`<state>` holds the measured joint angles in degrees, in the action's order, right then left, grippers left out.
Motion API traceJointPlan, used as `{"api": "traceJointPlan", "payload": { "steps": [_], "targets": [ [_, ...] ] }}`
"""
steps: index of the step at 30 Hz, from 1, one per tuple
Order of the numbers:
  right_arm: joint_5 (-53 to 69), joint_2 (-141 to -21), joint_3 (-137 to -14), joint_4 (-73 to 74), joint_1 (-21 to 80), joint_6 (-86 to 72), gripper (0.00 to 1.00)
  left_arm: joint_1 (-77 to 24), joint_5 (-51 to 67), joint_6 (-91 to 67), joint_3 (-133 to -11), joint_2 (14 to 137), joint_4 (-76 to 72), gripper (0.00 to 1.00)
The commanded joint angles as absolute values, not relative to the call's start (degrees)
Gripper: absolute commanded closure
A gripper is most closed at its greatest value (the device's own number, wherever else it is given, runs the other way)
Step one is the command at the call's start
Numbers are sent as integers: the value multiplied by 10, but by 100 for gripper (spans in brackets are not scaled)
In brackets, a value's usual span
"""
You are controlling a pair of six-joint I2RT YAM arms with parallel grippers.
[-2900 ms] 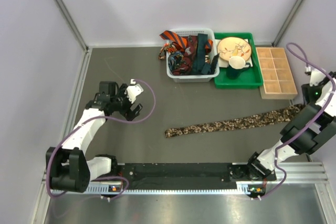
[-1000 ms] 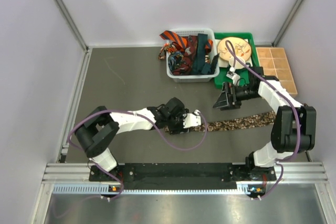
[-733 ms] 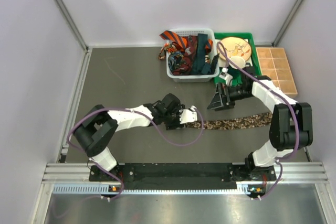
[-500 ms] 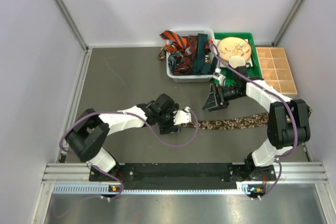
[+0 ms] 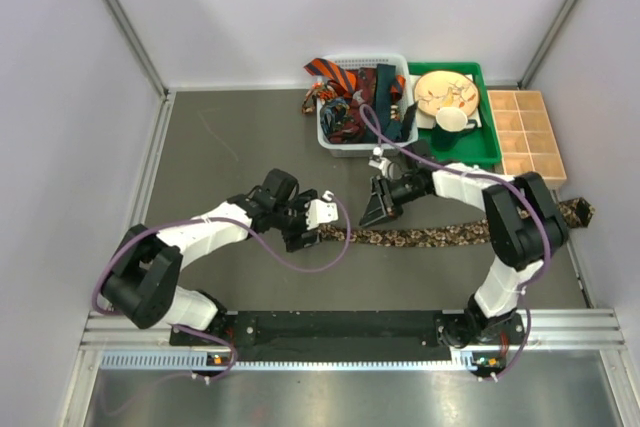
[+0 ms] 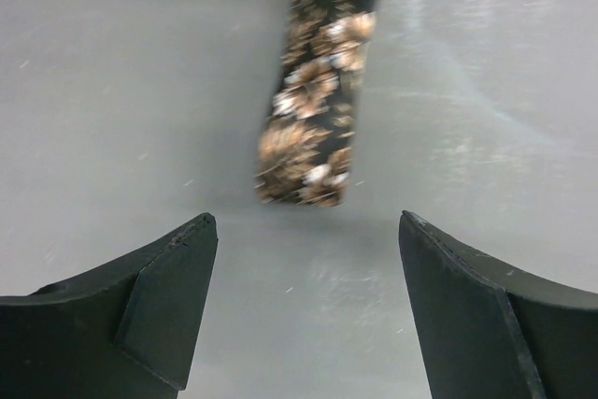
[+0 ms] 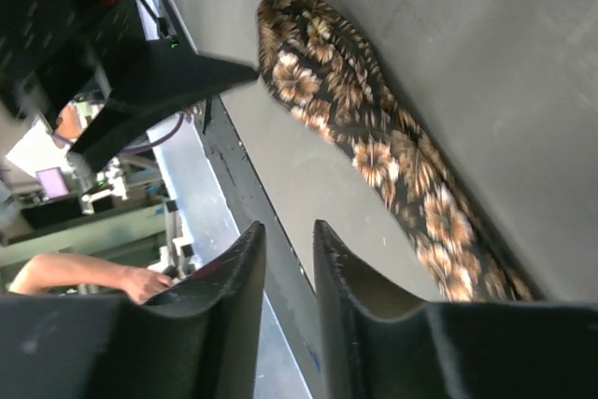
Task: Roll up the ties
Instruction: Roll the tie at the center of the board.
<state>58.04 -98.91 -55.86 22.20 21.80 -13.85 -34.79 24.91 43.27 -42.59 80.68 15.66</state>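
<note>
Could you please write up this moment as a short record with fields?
task item: speckled tie, lying flat and unrolled on the table
left gripper: open, empty, just short of the tie's narrow end
right gripper: jaws narrowly apart, empty, beside the tie near that same end
other ties: heaped in the white basket
rolling: not yet begun

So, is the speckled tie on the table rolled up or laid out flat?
Laid out flat: the speckled tie runs as one long strip across the table, and its end lies unrolled in the left wrist view.
</note>
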Motion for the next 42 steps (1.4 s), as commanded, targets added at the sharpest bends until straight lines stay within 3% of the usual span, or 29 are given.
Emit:
{"api": "traceJointPlan", "payload": {
  "steps": [1,11,21,30,42],
  "targets": [
    [584,-1026,-552,118,255,-209,75,-348,321,459,-413,802,121,18],
    [519,-1102,-553,101,271,-208,79,-347,316,459,-417,829,102,23],
    [483,-1130,-568,139,271,-180,82,-352,311,465,-455,871,127,35],
    [479,-1144,-587,155,271,-173,83,-372,342,498,-449,829,148,53],
    [484,-1143,-594,163,272,-170,83,-418,328,396,-517,880,109,57]
  ]
}}
